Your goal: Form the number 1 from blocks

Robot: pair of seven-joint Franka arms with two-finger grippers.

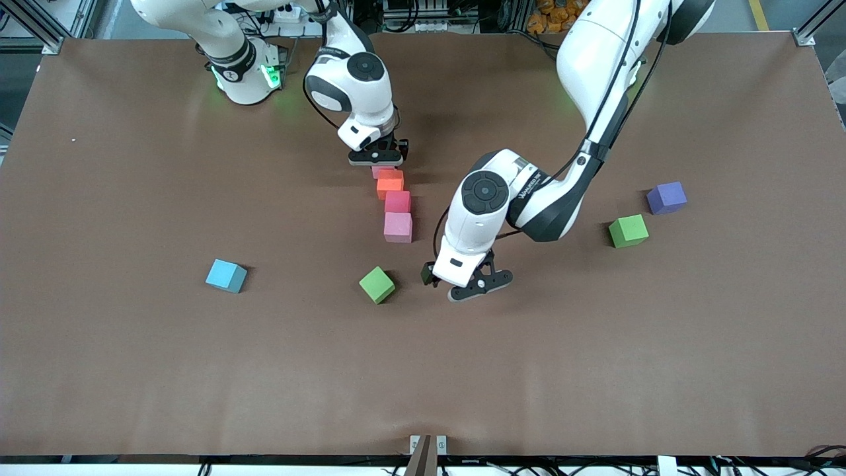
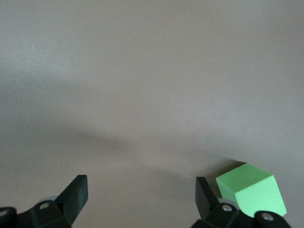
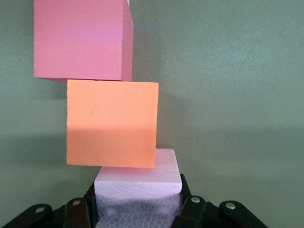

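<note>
On the brown counter [image 1: 132, 370] a short line of blocks runs from the middle toward the robots' bases. Nearest to the front camera in this line is a pale pink block [image 1: 398, 227]. Touching it, one step farther, is a deeper pink block [image 1: 397, 201], then an orange block [image 1: 390, 184]. At the end of the line closest to the bases lies a light pink block [image 1: 379, 171], mostly covered by the right gripper [image 1: 377, 157].

The right gripper is low over this last block, and in the right wrist view its jaws are clamped on the two sides of the light pink block [image 3: 138, 192]. The same view shows the orange block [image 3: 112, 122] touching it and slightly shifted to one side, with the deeper pink block [image 3: 81, 39] after it.

The left gripper [image 1: 462, 283] hangs high over bare counter, just beside a green block [image 1: 377, 284] that is turned at an angle. Its jaws stand wide apart with nothing between them; in the left wrist view the green block [image 2: 251, 194] is outside one finger [image 2: 205, 195].

A light blue block [image 1: 225, 275] lies alone toward the right arm's end. Toward the left arm's end lie a second green block [image 1: 628, 231] and, near it and a little farther from the front camera, a purple block [image 1: 666, 198].
</note>
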